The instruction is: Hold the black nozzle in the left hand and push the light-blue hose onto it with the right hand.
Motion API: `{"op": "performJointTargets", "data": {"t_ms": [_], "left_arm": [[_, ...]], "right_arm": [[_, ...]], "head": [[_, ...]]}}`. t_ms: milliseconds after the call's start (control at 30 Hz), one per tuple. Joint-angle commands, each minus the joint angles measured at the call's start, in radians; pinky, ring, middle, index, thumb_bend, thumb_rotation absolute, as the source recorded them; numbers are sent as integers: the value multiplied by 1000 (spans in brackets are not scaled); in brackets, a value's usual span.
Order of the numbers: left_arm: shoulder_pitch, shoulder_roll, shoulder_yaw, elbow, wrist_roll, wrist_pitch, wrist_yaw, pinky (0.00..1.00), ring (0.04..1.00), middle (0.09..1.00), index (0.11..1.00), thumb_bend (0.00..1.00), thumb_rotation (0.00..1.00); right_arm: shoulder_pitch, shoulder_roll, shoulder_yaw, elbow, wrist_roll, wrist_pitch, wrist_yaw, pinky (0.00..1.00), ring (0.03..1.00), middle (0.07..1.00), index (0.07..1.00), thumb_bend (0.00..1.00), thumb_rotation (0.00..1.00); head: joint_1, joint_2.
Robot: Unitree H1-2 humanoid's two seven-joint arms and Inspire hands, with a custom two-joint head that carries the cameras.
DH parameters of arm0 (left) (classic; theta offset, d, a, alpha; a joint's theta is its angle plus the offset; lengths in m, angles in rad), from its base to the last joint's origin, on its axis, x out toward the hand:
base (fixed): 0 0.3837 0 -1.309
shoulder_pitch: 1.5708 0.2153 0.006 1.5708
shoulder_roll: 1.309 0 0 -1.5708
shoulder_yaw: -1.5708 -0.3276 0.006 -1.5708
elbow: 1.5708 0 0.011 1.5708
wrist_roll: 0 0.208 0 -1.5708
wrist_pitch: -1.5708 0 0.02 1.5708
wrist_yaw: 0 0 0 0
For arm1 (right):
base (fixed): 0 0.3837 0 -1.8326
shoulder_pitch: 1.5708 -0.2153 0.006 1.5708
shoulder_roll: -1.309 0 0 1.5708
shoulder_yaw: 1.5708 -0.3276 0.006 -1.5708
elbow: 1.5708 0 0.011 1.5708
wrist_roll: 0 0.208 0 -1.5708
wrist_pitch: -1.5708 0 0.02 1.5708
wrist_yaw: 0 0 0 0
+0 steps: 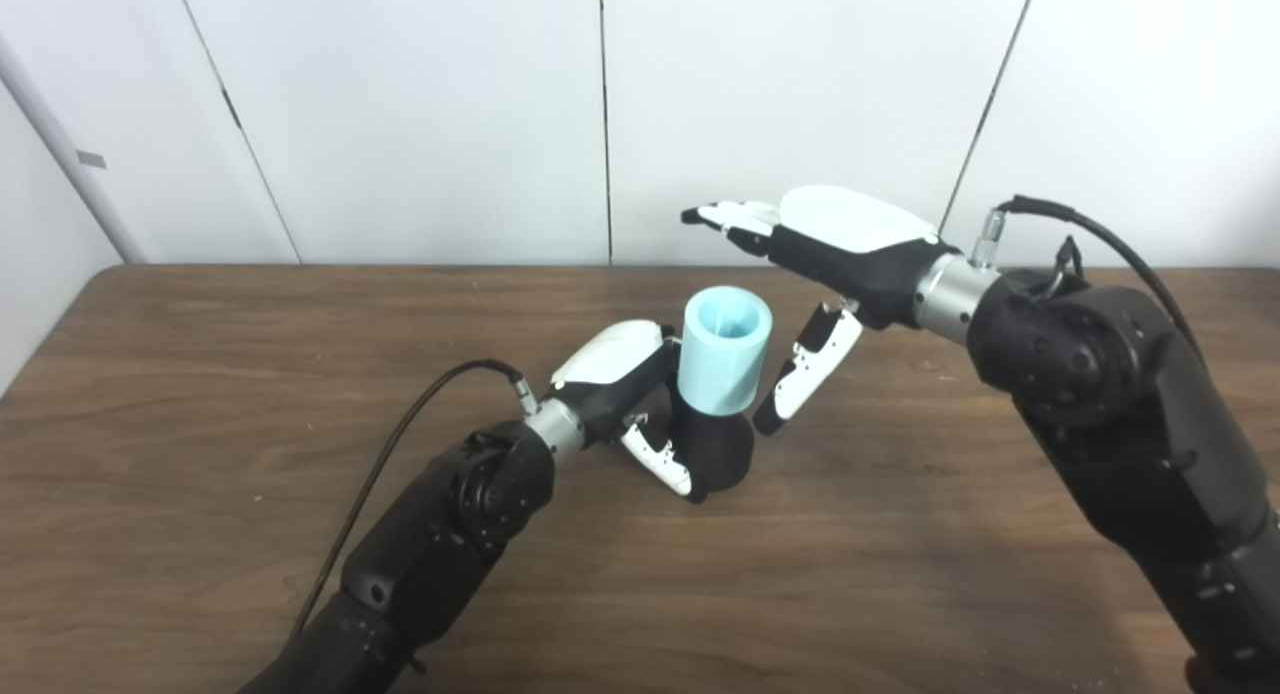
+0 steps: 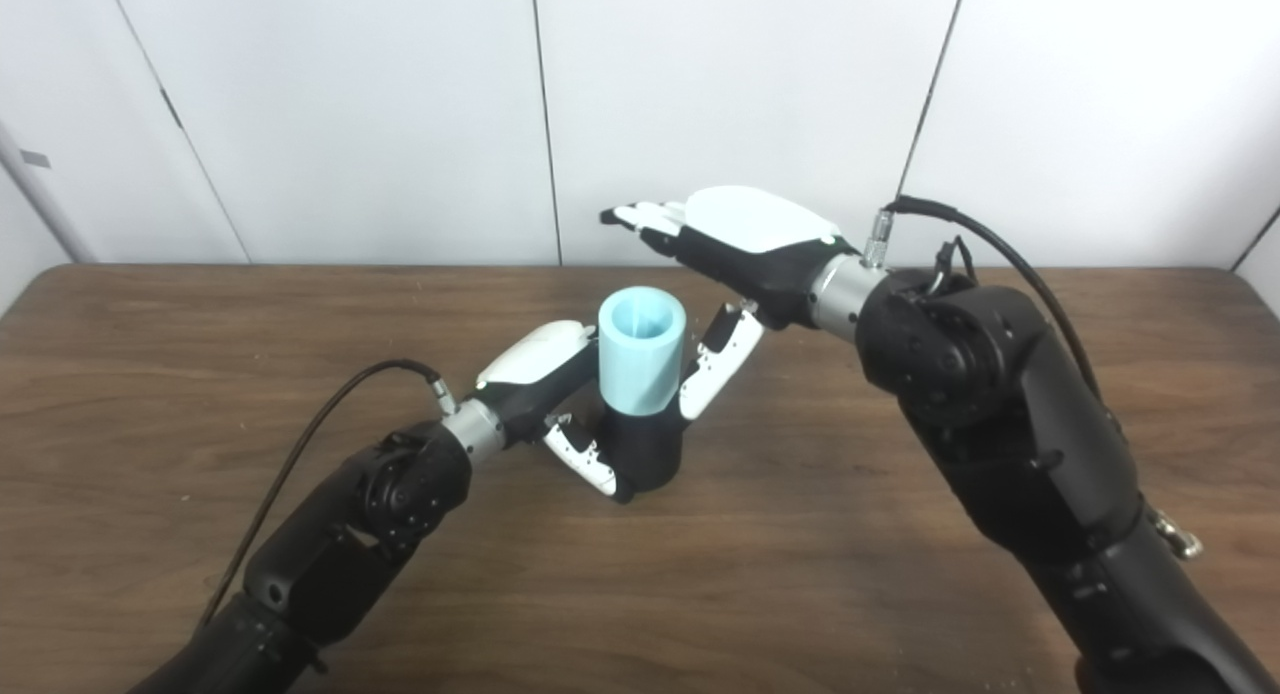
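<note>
Hose [image 1: 726, 350] seated on nozzle [image 1: 715, 451], which left hand [image 1: 620, 374] grasps. Right hand [image 1: 830, 249] released, above-right. Judged next: press down or withdraw.

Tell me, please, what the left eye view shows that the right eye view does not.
Only the left eye view shows a clear gap between the open right hand's thumb and the light-blue cylindrical hose. Only the right eye view shows the wooden table's right corner; there the thumb overlaps the hose. Both show the left hand gripping the black nozzle, the hose seated on it, and the right hand raised.
</note>
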Motion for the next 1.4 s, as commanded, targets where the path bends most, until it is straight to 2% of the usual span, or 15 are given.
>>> {"op": "performJointTargets", "data": {"t_ms": [0,133,300,567,800,1100,1367], "left_arm": [[11,10,-16,26,16,24,-47,1000,598,481,486,526,0],[10,8,-17,31,16,22,-44,1000,598,487,483,526,0],[9,4,-15,36,13,18,-41,1000,597,486,484,526,0],[9,8,-14,30,15,22,-45,1000,598,484,484,526,0],[8,9,-15,28,20,25,-43,1000,596,485,484,526,0],[10,8,-13,22,15,28,-46,1000,596,486,484,526,0],[9,9,-11,20,12,28,-47,1000,598,486,484,526,0]], "right_arm": [[-20,-30,-26,-47,51,-39,-8,997,1000,1000,1000,1000,334],[3,-62,-25,-93,118,-56,24,1000,1000,1000,1000,1000,358],[23,-81,-15,-131,138,-56,37,1000,1000,1000,1000,1000,385],[51,-96,-3,-144,136,-55,55,1000,1000,1000,1000,988,435],[71,-97,16,-123,133,-49,70,1000,1000,1000,1000,867,578],[99,-103,55,-99,98,-34,89,1000,1000,1000,1000,852,594],[146,-99,112,-86,54,-70,69,1000,1000,1000,1000,858,638]], "head": [[1,0],[3,-2],[1,-3],[1,-3],[3,1],[5,5],[8,11]]}}
